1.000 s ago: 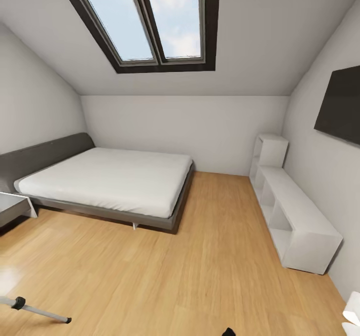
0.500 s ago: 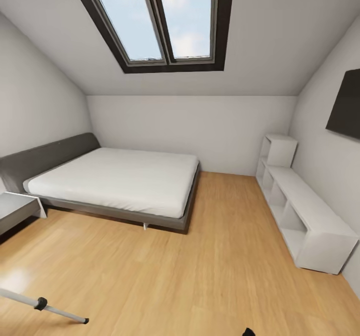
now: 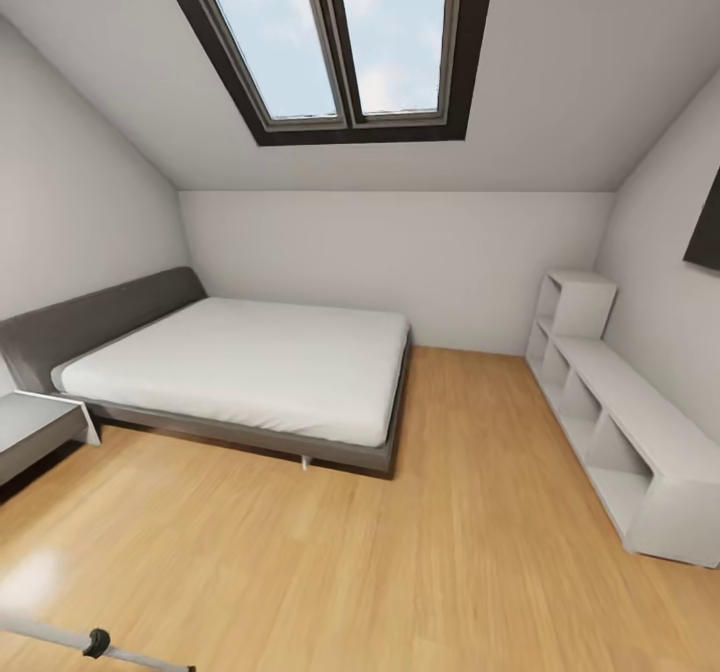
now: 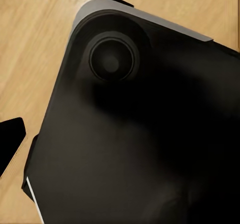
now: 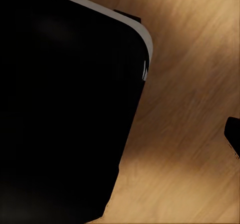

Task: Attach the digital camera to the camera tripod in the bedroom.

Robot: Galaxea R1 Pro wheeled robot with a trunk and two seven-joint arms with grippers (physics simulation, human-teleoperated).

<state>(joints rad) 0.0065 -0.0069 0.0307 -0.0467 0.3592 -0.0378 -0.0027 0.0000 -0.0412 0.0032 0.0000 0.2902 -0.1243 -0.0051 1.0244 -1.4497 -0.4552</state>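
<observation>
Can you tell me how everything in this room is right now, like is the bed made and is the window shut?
bed: made, smooth white cover, nothing on it.
skylight window: shut, sky showing through.
white cube shelves: standing against the wall, cubbies look bare.
camera tripod: one silver leg showing, slanting low over the wood floor.
grey bedside table: standing beside the bed, top bare.

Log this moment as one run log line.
phase: in transit | scene: bedroom, bed, white cube shelves | camera tripod: one leg at lower left | grippers: state unclear
</observation>
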